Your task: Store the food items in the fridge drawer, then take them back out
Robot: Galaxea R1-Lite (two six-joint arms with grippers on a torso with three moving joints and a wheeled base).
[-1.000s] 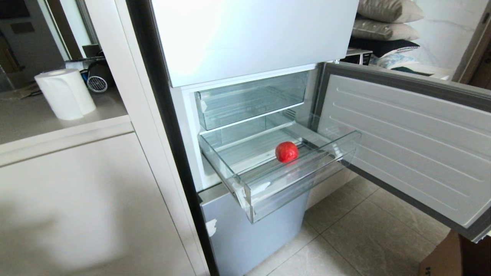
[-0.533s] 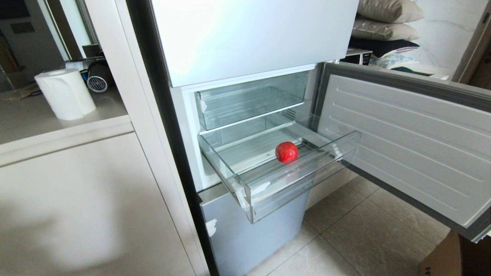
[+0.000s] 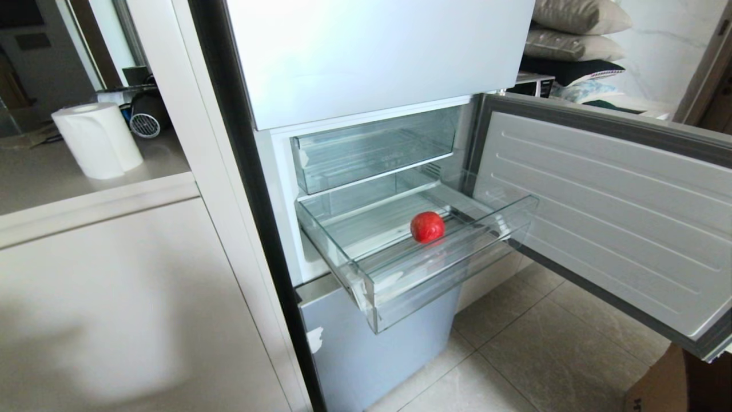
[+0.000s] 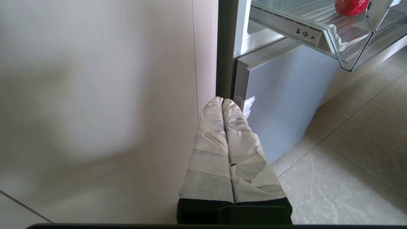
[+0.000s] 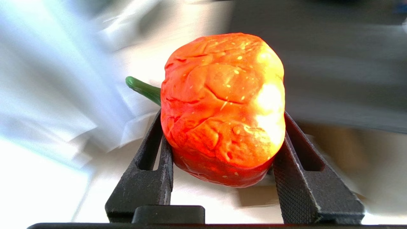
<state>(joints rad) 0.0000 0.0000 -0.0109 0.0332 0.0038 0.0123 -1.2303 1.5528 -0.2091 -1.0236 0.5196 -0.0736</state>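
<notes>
The clear fridge drawer (image 3: pixel 457 266) stands pulled out of the pale-blue fridge, and one round red food item (image 3: pixel 427 226) rests on its ribbed floor. That same red piece (image 4: pixel 349 5) and the drawer's front lip (image 4: pixel 348 47) show in the left wrist view. My right gripper (image 5: pixel 222 140) is outside the head view; it is shut on a second food item (image 5: pixel 222 105), orange-red, lumpy, with a green stem. My left gripper (image 4: pixel 223 101) is parked low beside the cabinet, its taped fingers pressed together and holding nothing.
The fridge's middle door (image 3: pixel 617 212) hangs open to the right of the drawer. A shallower clear tray (image 3: pixel 372 151) sits above it. A white paper roll (image 3: pixel 97 140) stands on the counter at the left. Tiled floor (image 3: pixel 543 349) lies below; a cardboard box corner (image 3: pixel 680 383) is at bottom right.
</notes>
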